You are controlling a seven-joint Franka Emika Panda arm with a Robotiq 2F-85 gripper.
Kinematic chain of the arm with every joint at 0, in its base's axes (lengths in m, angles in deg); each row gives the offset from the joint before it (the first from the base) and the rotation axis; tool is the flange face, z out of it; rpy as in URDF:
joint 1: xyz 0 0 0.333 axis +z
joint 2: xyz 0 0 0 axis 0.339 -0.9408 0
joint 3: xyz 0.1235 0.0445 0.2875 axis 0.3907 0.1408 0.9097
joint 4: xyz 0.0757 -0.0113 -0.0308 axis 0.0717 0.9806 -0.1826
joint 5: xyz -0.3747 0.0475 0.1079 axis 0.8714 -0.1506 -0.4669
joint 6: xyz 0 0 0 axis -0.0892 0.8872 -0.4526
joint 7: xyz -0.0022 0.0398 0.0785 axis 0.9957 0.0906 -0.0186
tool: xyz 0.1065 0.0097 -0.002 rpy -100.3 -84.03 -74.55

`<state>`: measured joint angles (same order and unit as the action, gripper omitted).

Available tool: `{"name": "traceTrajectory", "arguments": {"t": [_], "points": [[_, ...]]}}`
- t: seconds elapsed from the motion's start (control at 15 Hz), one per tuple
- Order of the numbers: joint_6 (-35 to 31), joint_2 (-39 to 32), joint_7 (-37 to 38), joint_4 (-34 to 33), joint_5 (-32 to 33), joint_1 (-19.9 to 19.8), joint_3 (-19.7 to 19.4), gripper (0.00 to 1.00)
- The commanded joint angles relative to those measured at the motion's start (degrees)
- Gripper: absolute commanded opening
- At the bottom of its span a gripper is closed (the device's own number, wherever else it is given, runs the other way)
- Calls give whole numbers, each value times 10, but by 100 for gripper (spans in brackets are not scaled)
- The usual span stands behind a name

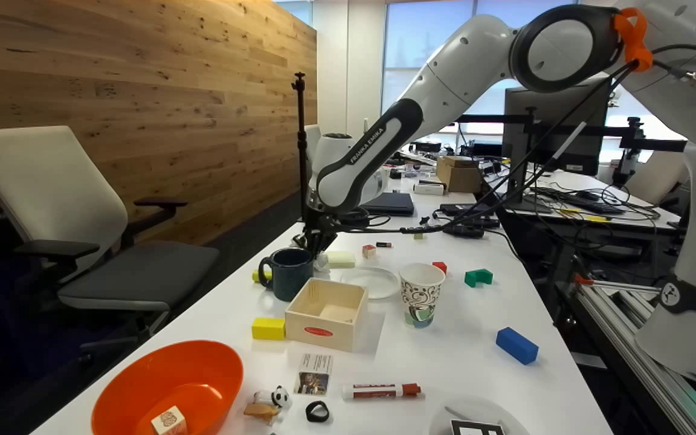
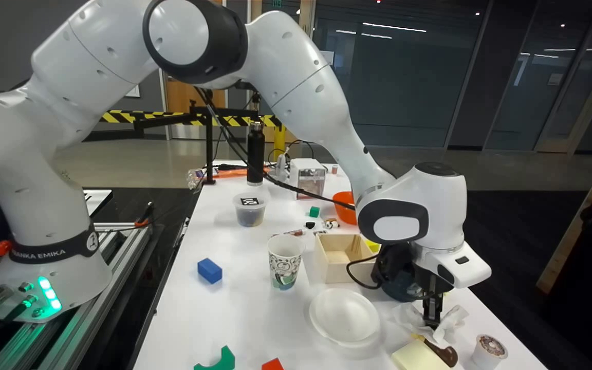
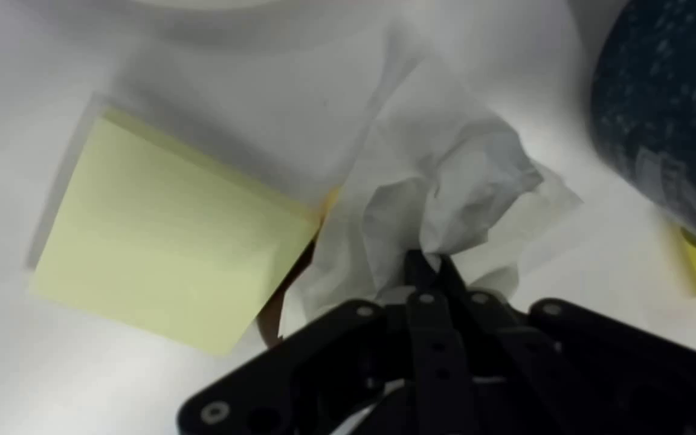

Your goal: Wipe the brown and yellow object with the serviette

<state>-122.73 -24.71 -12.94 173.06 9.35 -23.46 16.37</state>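
Observation:
The serviette [image 3: 457, 175] is a crumpled white napkin in the wrist view. It also shows in both exterior views [image 2: 451, 324] [image 1: 322, 263]. My gripper [image 3: 431, 263] is shut on it, pinching a fold between the fingertips. In an exterior view the gripper [image 2: 432, 321] points down close to the table. The brown and yellow object [image 2: 444, 353] lies beside the serviette and along the edge of a pale yellow note pad. In the wrist view the serviette and pad hide most of it; a brown strip [image 3: 270, 317] and a yellow tip [image 3: 331, 199] show.
The pale yellow note pad [image 3: 173, 235] lies left of the serviette in the wrist view. The dark mug [image 3: 674, 103] stands close on the right. A white plate [image 2: 345, 316], wooden box [image 1: 327, 326], paper cup [image 1: 420, 296] and coffee pod [image 2: 490, 350] stand nearby.

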Motion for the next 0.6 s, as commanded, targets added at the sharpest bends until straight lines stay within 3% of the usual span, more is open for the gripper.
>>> {"name": "traceTrajectory", "arguments": {"t": [0.0,0.53], "points": [[-16,40,23,30,-14,-6,-4,1],[-19,43,66,23,-1,-3,-46,1]]}}
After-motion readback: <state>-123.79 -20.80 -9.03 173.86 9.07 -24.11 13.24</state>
